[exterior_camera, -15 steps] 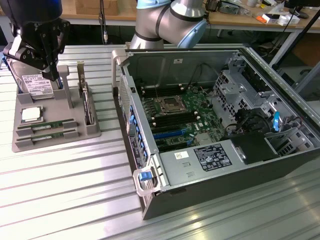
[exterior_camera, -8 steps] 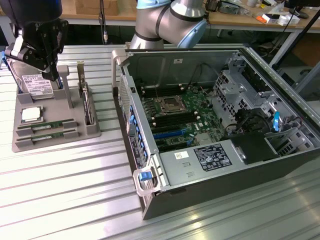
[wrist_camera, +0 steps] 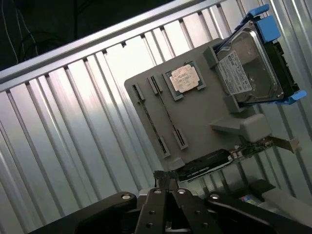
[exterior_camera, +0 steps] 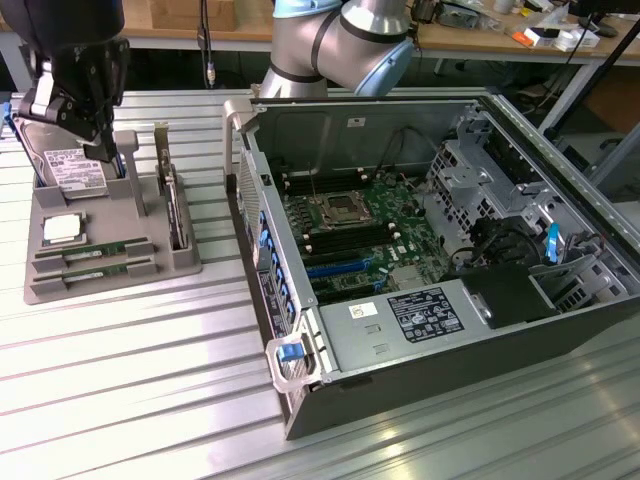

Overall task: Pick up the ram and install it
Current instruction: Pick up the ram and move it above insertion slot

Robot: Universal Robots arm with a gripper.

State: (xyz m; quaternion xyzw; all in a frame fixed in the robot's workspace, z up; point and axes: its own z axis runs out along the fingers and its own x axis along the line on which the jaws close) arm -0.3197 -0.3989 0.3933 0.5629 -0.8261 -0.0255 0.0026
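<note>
The ribbed metal worktop (exterior_camera: pixel 150 390) is nearest, bright with glare from the lamps. On it, toward the exterior view's right, an open computer case (exterior_camera: pixel 400 385) lies on its side, and its green main board (exterior_camera: pixel 385 195) faces up.

Toward the exterior view's left a grey holder (exterior_camera: pixel 110 290) stands on the same worktop, well apart from the case. At the holder's near end the ram (exterior_camera: pixel 98 251) stands on its long edge in a slot. A second stick of the same kind (exterior_camera: pixel 98 268) stands just beside it. Behind them the square silver processor chip (exterior_camera: pixel 62 228) sits in its pocket. A card (exterior_camera: pixel 177 215) stands on its edge at the side toward the case. The hard drive (exterior_camera: pixel 65 165) stands upright at the far end.

The pincer (exterior_camera: pixel 100 140) hangs over that far end, close to the hard drive and apart from the ram. In the wrist view its fingers (wrist_camera: pixel 161 187) are clenched together with nothing between them.

The grey arm (exterior_camera: pixel 340 40) bends above the far edge of the case. Behind it, wooden benches (exterior_camera: pixel 470 35) carry cables and small things.
</note>
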